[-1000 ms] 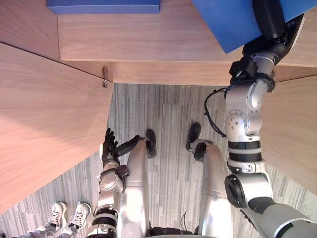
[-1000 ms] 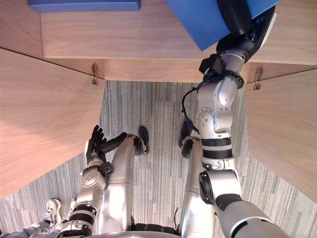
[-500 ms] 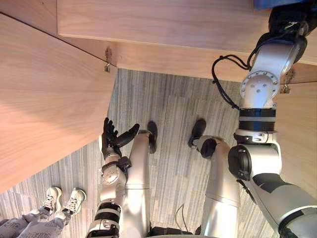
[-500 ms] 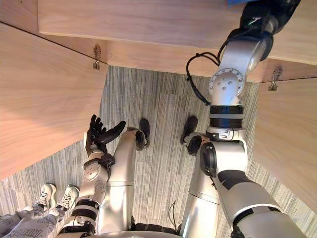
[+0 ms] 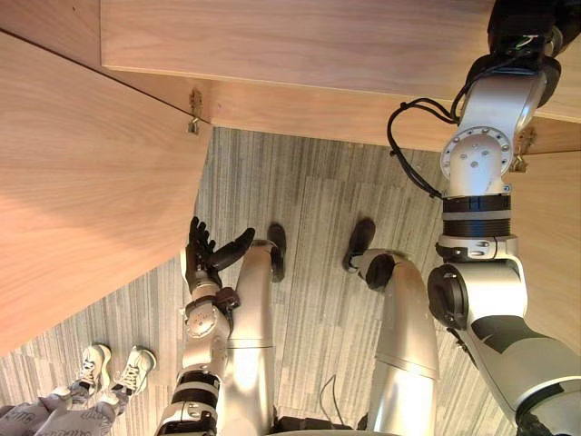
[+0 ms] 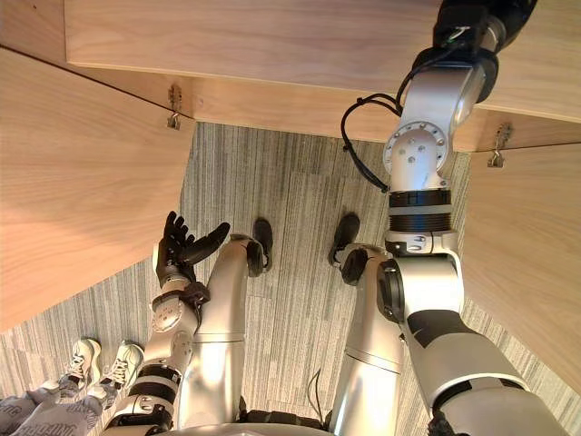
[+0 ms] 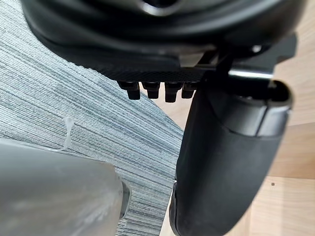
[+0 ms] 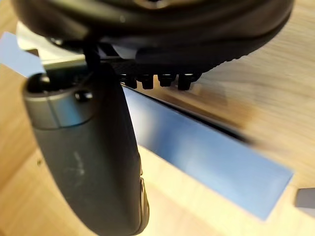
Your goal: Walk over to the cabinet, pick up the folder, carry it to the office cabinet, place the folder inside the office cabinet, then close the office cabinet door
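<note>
Right wrist view: folder point(image 8: 206, 152) on shelf point(image 8: 197, 216) beside right hand point(image 8: 93, 147), fingers point(image 8: 147, 81) straight; left hand point(image 5: 201, 259) still spread.

your left hand point(image 5: 204, 259) hangs low at your side, fingers spread loose; your right arm point(image 5: 477, 163) stretches forward, right hand point(image 8: 96, 162) relaxed, thumb straight.

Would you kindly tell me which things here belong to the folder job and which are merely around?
For the job:
- blue folder, lying on the wooden shelf
- right hand, open beside it
- cabinet door, standing open

Merely around:
- left hand, open, holding nothing
- a person's shoes on the carpet
</note>
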{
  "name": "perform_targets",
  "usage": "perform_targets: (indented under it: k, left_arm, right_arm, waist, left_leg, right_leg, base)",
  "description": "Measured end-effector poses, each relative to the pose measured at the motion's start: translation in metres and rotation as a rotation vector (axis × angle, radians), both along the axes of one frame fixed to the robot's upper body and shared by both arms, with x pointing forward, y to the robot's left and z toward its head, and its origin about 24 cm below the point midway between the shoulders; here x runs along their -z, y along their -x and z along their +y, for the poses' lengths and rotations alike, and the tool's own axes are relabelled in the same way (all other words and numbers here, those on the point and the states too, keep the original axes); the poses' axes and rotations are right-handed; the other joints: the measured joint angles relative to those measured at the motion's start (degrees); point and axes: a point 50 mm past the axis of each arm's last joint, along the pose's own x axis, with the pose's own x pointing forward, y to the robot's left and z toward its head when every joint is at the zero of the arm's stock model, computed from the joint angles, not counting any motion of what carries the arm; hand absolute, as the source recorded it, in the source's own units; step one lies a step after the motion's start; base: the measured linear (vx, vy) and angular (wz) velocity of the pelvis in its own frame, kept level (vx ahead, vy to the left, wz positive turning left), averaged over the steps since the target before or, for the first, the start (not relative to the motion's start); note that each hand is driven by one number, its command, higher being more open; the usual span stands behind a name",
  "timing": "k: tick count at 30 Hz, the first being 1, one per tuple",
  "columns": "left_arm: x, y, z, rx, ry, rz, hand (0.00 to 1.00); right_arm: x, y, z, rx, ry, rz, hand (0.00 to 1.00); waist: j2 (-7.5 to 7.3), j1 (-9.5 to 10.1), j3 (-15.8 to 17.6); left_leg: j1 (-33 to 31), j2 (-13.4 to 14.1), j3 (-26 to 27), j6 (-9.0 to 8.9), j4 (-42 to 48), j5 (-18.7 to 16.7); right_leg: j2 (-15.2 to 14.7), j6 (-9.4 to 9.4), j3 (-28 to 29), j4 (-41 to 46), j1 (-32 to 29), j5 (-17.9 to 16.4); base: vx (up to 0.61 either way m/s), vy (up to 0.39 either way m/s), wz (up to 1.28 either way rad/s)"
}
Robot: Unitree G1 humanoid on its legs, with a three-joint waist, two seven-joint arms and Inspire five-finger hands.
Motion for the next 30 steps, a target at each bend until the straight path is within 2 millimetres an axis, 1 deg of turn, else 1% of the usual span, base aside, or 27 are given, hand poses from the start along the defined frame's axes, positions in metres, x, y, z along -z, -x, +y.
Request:
perform_targets:
  k: [3,5,6,7,8,9,10,11,13,15,16,17,18,19,20,22,24,26,28,30]
  left_arm:
    - [0.004,-0.001,0.002,-0.007,-0.003,0.021,1.0]
    - [0.006,0.0,0.006,-0.012,-0.013,0.032,1.0]
    - [0.008,0.001,0.008,-0.015,-0.018,0.042,1.0]
    - [0.009,0.001,0.009,-0.017,-0.02,0.046,1.0]
    - [0.01,0.002,0.011,-0.019,-0.025,0.054,1.0]
    - [0.011,0.003,0.012,-0.018,-0.029,0.061,1.0]
    - [0.012,0.003,0.013,-0.016,-0.03,0.064,1.0]
    - [0.014,0.004,0.013,-0.015,-0.03,0.071,1.0]
    - [0.018,0.006,0.016,-0.025,-0.022,0.086,1.0]
    - [0.022,0.007,0.017,-0.028,-0.019,0.103,1.0]
    - [0.022,0.008,0.017,-0.028,-0.017,0.106,1.0]
    - [0.024,0.008,0.018,-0.027,-0.017,0.112,1.0]
    - [0.024,0.009,0.019,-0.028,-0.015,0.114,1.0]
    - [0.025,0.009,0.02,-0.028,-0.017,0.118,1.0]
    - [0.026,0.009,0.02,-0.027,-0.018,0.121,1.0]
    - [0.028,0.01,0.021,-0.027,-0.019,0.133,1.0]
    - [0.029,0.01,0.021,-0.026,-0.019,0.14,1.0]
    - [0.03,0.01,0.021,-0.025,-0.019,0.145,1.0]
    - [0.032,0.01,0.021,-0.024,-0.02,0.152,1.0]
    - [0.033,0.011,0.024,-0.024,-0.028,0.16,1.0]
  right_arm:
    - [0.004,-0.001,0.005,0.044,0.122,0.028,1.0]
    - [0.011,-0.003,0.005,0.097,0.256,0.064,1.0]
    - [0.016,-0.005,0.005,0.121,0.341,0.085,1.0]
    - [0.018,-0.005,0.005,0.132,0.382,0.095,1.0]
    - [0.022,-0.006,0.006,0.16,0.459,0.116,1.0]
    - [0.026,-0.007,0.004,0.203,0.544,0.138,1.0]
    - [0.028,-0.007,0.003,0.22,0.576,0.147,1.0]
    - [0.032,-0.008,-0.001,0.258,0.647,0.173,1.0]
    - [0.036,-0.011,-0.002,0.31,0.747,0.217,1.0]
    - [0.04,-0.015,-0.005,0.394,0.909,0.267,1.0]
    - [0.042,-0.016,-0.005,0.414,0.949,0.278,1.0]
    - [0.044,-0.017,-0.007,0.45,1.025,0.298,1.0]
    - [0.046,-0.017,-0.008,0.468,1.058,0.308,1.0]
    - [0.049,-0.017,-0.009,0.514,1.139,0.326,1.0]
    - [0.051,-0.017,-0.011,0.541,1.195,0.336,0.0]
    - [0.056,-0.02,-0.014,0.609,1.325,0.373,0.0]
    - [0.061,-0.022,-0.019,0.651,1.413,0.402,0.0]
    - [0.059,-0.02,-0.025,0.715,1.478,0.406,0.0]
    - [0.06,-0.018,-0.032,0.746,1.531,0.419,0.0]
    - [0.07,-0.016,-0.039,0.751,1.576,0.433,0.0]
  waist:
    - [-0.05,-0.45,0.0]
    - [-0.83,-0.66,-0.5]
    - [-1.03,-1.08,-0.6]
    - [-1.05,-1.29,-0.6]
    - [-1.33,-1.7,-0.7]
    - [-1.36,-1.98,-0.7]
    - [-1.38,-2.07,-0.8]
    - [-1.44,-2.19,-0.8]
    - [-1.47,-2.6,-0.8]
    - [-1.49,-2.78,-0.8]
    - [-1.49,-2.78,-0.8]
    - [-1.75,-2.86,-1.0]
    - [-2.0,-2.9,-1.1]
    - [-2.28,-2.93,-1.2]
    - [-2.34,-2.93,-1.3]
    - [-2.34,-3.2,-1.3]
    - [-2.37,-3.21,-1.3]
    - [-2.38,-3.22,-1.3]
    - [-2.79,-3.11,-1.5]
    - [-3.71,-3.08,-2.0]
  left_leg:
    - [1.1,0.3,0.2,0.0,-0.6,0.0]
    - [1.5,0.6,0.6,-0.11,-1.5,0.1]
    - [1.9,0.7,0.6,-0.11,-1.9,0.1]
    - [2.1,0.7,0.6,-0.11,-2.0,0.1]
    - [2.5,0.7,0.7,-0.11,-2.4,0.1]
    - [2.9,0.8,0.7,-0.1,-2.8,0.1]
    - [3.1,0.8,0.7,-0.08,-3.0,0.1]
    - [3.6,0.8,0.8,-0.08,-3.4,0.1]
    - [4.5,1.0,1.1,-0.07,-4.1,0.1]
    - [5.4,1.3,1.5,-0.06,-4.9,0.1]
    - [5.6,1.4,1.5,-0.06,-5.1,0.1]
    - [6.0,1.4,1.7,-0.04,-5.5,0.1]
    - [6.1,1.4,1.9,-0.02,-5.7,0.2]
    - [6.4,1.4,1.9,0.01,-6.0,0.2]
    - [6.5,1.5,1.9,0.01,-6.2,0.2]
    - [7.1,1.5,2.0,0.01,-6.7,0.2]
    - [7.5,1.5,2.0,0.02,-7.0,0.2]
    - [7.9,1.5,2.0,0.02,-7.3,0.2]
    - [8.3,1.4,2.2,0.02,-7.8,0.2]
    - [8.7,1.5,2.3,0.03,-8.3,0.2]
  right_leg:
    - [0.3,0.06,0.1,-0.8,1.0,0.2]
    - [0.8,0.13,0.2,-2.0,1.3,0.7]
    - [0.9,0.13,0.2,-2.4,1.7,0.8]
    - [0.9,0.15,0.1,-2.6,1.9,0.8]
    - [1.0,0.24,0.1,-3.1,2.3,0.9]
    - [1.1,0.33,0.0,-3.7,2.9,1.1]
    - [1.1,0.39,0.0,-3.9,3.1,1.1]
    - [1.2,0.51,0.0,-4.5,3.6,1.3]
    - [1.4,0.71,0.0,-5.5,4.6,1.5]
    - [1.8,0.85,0.1,-6.8,5.6,2.0]
    - [1.9,0.87,0.1,-7.1,5.9,2.0]
    - [1.9,0.9,0.2,-7.4,6.1,2.1]
    - [1.9,0.89,0.2,-7.6,6.1,2.1]
    - [2.0,0.88,0.2,-7.8,6.3,2.1]
    - [2.0,0.88,0.2,-7.9,6.5,2.1]
    - [2.0,0.88,0.1,-8.4,7.1,2.1]
    - [2.0,0.9,0.0,-8.8,7.5,2.1]
    - [2.1,0.9,0.0,-9.1,7.9,2.1]
    - [2.1,0.9,0.0,-9.4,8.2,2.1]
    - [2.1,0.9,-0.1,-9.8,8.5,2.1]
  base:
    - [-0.04,0.018,-0.06]
    - [-0.04,0.015,-0.1]
    - [-0.02,0.014,-0.05]
    - [0.0,0.0,0.0]
    - [0.0,0.0,0.0]
    - [0.0,0.0,0.0]
    - [0.0,0.0,0.0]
    - [0.0,0.0,0.0]
    - [-0.03,0.024,-0.06]
    - [-0.04,0.019,-0.09]
    - [-0.04,0.009,-0.06]
    - [-0.03,0.003,-0.04]
    - [-0.04,-0.008,-0.03]
    - [-0.03,-0.012,-0.01]
    - [-0.04,-0.017,0.0]
    - [-0.03,-0.013,0.01]
    - [-0.04,-0.009,0.0]
    - [-0.05,-0.01,0.0]
    - [-0.04,-0.013,-0.01]
    - [-0.04,-0.016,-0.01]
